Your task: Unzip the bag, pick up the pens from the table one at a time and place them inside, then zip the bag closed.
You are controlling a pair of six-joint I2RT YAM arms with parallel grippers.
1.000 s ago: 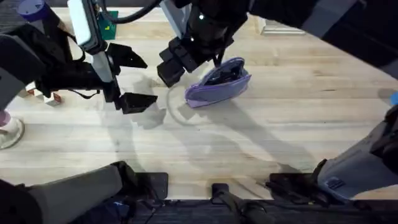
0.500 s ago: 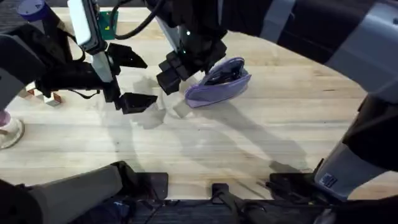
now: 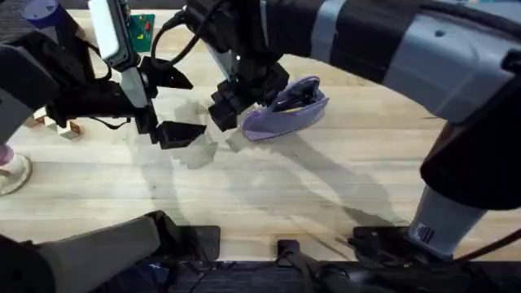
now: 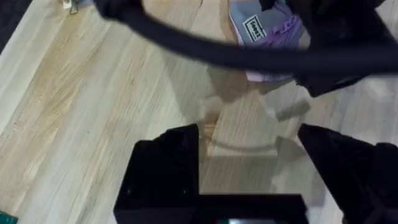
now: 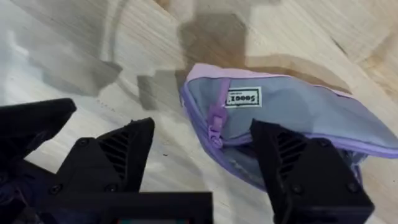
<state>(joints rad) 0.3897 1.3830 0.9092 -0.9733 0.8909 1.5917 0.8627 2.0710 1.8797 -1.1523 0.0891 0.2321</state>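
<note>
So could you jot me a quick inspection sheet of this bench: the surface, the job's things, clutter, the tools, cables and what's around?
Surface: pale wooden table, bare across the middle and front.
Job's things: purple bag lying toward the back, white label near its zipper pull; a dark item shows in its open top, cannot tell which.
Clutter: small blocks at the left edge; green card at the back left.
Tools: left tool open, holding nothing, left of the bag; right tool open, at the bag's zipper end.
Cables: black cable looping along the right arm.
Surroundings: white rounded object at the left edge.
</note>
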